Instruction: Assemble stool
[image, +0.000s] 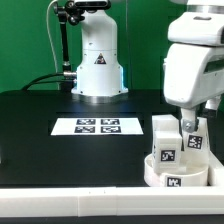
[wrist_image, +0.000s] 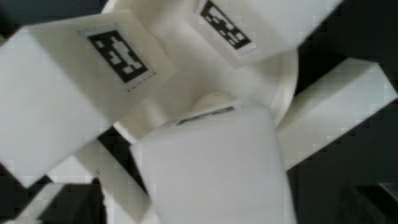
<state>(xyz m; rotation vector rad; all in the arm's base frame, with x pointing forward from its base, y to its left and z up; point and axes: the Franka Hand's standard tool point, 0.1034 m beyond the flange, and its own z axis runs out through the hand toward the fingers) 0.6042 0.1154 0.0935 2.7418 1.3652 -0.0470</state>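
The round white seat (image: 150, 172) lies at the table's front, on the exterior view's right. White legs stand in it: one upright leg (image: 163, 140) with a square marker and a second leg (image: 194, 141) beside it. My gripper (image: 194, 126) has come down from above, and its fingers are open around the top of that second leg. In the wrist view this leg (wrist_image: 205, 170) fills the lower middle. Two other marked legs (wrist_image: 116, 55) (wrist_image: 231, 25) lie close beyond it. My fingers themselves cannot be made out there.
The marker board (image: 98, 126) lies flat in the middle of the black table. The arm's white base (image: 97, 65) stands behind it, with cables at the back left. A white rail (image: 70, 190) runs along the table's front edge.
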